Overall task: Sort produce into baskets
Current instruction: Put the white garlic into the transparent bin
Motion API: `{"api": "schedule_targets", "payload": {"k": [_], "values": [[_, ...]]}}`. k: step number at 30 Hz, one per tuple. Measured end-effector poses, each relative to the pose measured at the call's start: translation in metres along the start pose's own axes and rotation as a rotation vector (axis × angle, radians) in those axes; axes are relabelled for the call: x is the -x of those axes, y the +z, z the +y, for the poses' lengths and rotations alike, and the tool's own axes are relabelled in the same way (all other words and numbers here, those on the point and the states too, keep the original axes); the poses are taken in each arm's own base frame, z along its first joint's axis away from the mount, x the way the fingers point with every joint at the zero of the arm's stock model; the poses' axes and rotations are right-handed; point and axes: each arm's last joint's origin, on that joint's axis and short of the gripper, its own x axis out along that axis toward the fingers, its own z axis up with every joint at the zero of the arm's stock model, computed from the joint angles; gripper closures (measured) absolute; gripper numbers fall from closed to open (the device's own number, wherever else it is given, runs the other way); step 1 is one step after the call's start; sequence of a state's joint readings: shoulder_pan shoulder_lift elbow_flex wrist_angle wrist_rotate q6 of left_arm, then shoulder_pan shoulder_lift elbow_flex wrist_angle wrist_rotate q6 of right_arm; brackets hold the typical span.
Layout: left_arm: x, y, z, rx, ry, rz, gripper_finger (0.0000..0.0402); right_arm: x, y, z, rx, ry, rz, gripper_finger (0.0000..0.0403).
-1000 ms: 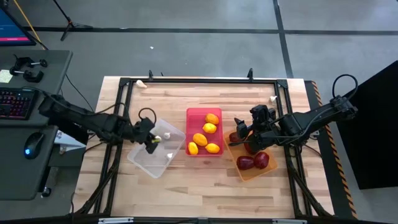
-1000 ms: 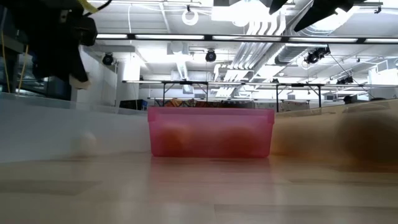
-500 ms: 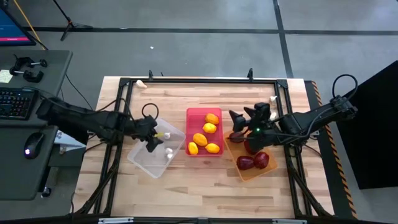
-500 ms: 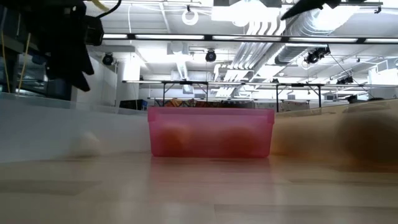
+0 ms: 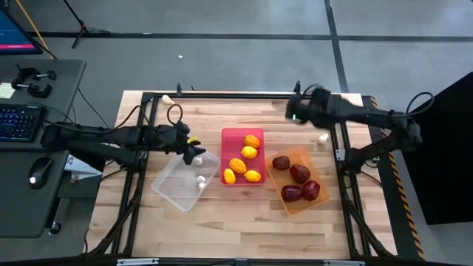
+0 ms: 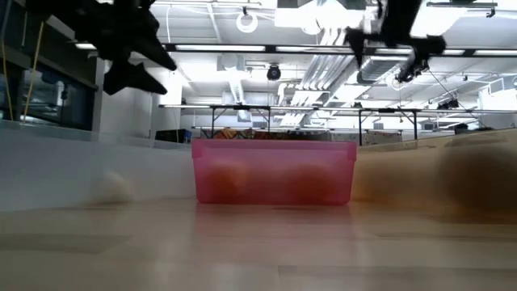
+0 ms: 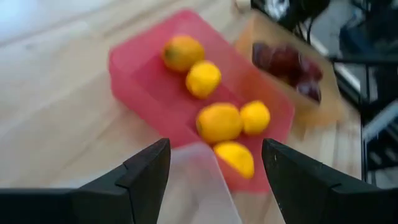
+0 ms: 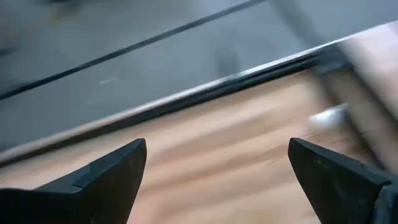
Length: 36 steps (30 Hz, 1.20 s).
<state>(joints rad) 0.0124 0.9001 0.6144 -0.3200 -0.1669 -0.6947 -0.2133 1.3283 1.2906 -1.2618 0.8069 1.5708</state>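
A wooden bench [image 5: 244, 222] seen from above carries three shallow baskets in a row. The red basket [image 5: 229, 137] sits in the middle and holds five yellow-orange lemons [image 5: 238, 165]. Touching it on one side is the orange basket [image 5: 316, 202], which holds four dark red fruits [image 5: 299, 173]. On the other side of the red basket lies the clear basket [image 5: 171, 191], tilted at an angle, with two whitish garlic bulbs [image 5: 199, 179] inside it and another bulb [image 5: 196, 159] at its rim nearest the red basket.

The left gripper [image 5: 189, 146] hangs over the clear basket's edge, just beside the red basket. Its fingers [image 7: 146, 177] are spread wide and hold nothing.

The right gripper [image 5: 295, 114] hovers above the bench's far edge, beyond the orange basket. Its fingers [image 8: 112, 171] are also spread wide and empty. A loose garlic bulb [image 5: 323, 137] lies on the bench near it, between the gripper and the orange basket. A further bulb [image 5: 168, 99] lies at the far corner of the bench, well beyond the clear basket.
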Motion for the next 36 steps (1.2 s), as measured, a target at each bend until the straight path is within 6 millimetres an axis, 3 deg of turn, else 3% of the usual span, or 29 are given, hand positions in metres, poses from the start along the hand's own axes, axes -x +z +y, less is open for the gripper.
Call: {"api": "schedule_targets", "payload": {"k": [4,8,11,15,20,30,36], "values": [[-0.002,0.016,0.009,0.091,0.016,-0.096,0.0161,-0.054,0.014,-0.018,-0.079,-0.178,0.055,0.0023],[-0.001,0.039,0.020,0.278,-0.005,-0.262,0.0161,-0.104,-0.006,-0.032,-0.079,-0.133,0.236,0.0023],[0.003,0.056,0.025,0.298,-0.006,-0.339,0.0161,-0.121,-0.022,-0.046,-0.109,-0.152,0.285,0.0023],[0.004,0.078,0.032,0.243,0.078,-0.354,0.0161,-0.125,-0.034,-0.055,-0.070,-0.185,0.353,0.0023],[-0.013,0.107,0.053,0.181,0.179,-0.321,0.0161,-0.118,-0.043,-0.071,-0.097,-0.353,0.338,0.0023],[-0.059,0.141,0.093,0.038,0.020,-0.098,0.0161,-0.118,-0.051,-0.085,-0.155,-0.600,0.356,0.0023],[-0.061,0.153,0.100,0.031,-0.017,-0.099,0.0161,-0.134,-0.062,-0.081,-0.155,-0.668,0.358,0.0023]]}}
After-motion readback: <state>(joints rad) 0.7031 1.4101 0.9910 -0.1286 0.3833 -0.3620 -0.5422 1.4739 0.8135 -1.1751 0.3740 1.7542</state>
